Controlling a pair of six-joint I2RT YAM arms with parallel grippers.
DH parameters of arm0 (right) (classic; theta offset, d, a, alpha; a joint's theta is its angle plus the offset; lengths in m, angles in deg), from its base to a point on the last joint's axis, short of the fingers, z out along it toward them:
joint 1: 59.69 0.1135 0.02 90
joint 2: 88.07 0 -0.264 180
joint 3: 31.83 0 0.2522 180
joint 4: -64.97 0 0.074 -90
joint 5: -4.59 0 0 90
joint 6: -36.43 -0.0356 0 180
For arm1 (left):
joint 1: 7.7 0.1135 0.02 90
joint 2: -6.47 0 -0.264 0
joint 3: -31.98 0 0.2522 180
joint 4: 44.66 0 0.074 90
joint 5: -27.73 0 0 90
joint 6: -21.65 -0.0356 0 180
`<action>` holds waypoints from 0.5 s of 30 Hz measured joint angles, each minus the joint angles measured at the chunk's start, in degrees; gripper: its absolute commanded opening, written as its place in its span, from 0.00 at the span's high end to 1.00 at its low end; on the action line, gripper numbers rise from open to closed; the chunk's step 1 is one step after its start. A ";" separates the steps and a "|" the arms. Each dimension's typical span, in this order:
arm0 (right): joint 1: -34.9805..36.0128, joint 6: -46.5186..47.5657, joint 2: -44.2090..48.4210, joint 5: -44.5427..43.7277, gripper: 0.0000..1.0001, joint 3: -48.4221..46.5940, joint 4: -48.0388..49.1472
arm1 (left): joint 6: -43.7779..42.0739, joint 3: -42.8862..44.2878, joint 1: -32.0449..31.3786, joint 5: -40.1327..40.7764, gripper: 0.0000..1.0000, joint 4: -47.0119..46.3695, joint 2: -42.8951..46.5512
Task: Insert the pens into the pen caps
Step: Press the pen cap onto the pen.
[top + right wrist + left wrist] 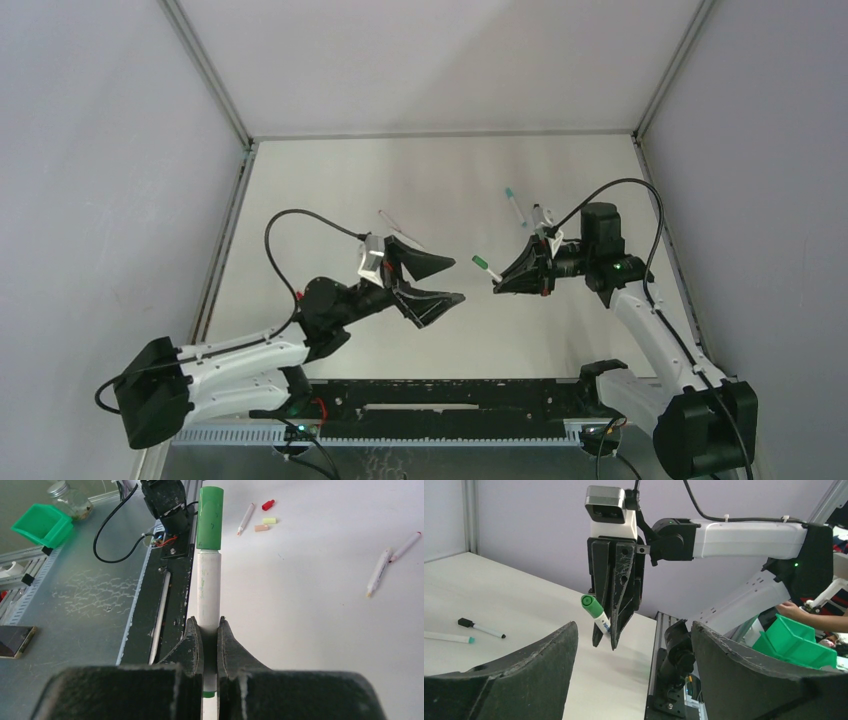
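My right gripper [209,622] is shut on the white barrel of a pen [208,587] that has a green cap [209,517] on its front end. It holds the pen above the table, cap pointing at my left gripper [457,280]. The left gripper [634,630] is wide open and empty, a short gap from the cap [593,607]. Loose red [268,504], yellow-green [269,520] and peach [261,528] caps lie beside a red-tipped pen [246,518]. Two more pens [378,572] lie on the table further right in that view. A teal-ended pen [513,207] lies behind the right arm.
A black-capped pen [481,627] and a teal-ended pen [449,637] lie on the white table. The black rail [450,405] runs along the near edge. A green bin [42,525] and a glass jar [70,500] sit off the table.
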 measured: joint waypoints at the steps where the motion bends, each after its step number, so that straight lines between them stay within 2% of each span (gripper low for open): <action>1: 0.09 0.33 0.00 0.09 1.00 0.00 -0.15 | 0.04 0.00 0.35 -0.66 0.15 -0.59 -0.61; 7: 0.35 2.01 0.00 0.48 1.00 0.00 -1.20 | 1.16 0.26 2.60 -3.58 0.30 -4.68 -4.46; 12: 0.66 2.40 -0.07 0.48 1.00 0.00 -1.46 | 2.64 2.01 3.04 -4.90 0.32 -6.10 -8.68; 15: 0.85 2.64 -0.07 0.48 1.00 0.00 -1.51 | 3.52 3.04 3.04 -4.98 0.38 -7.43 -10.56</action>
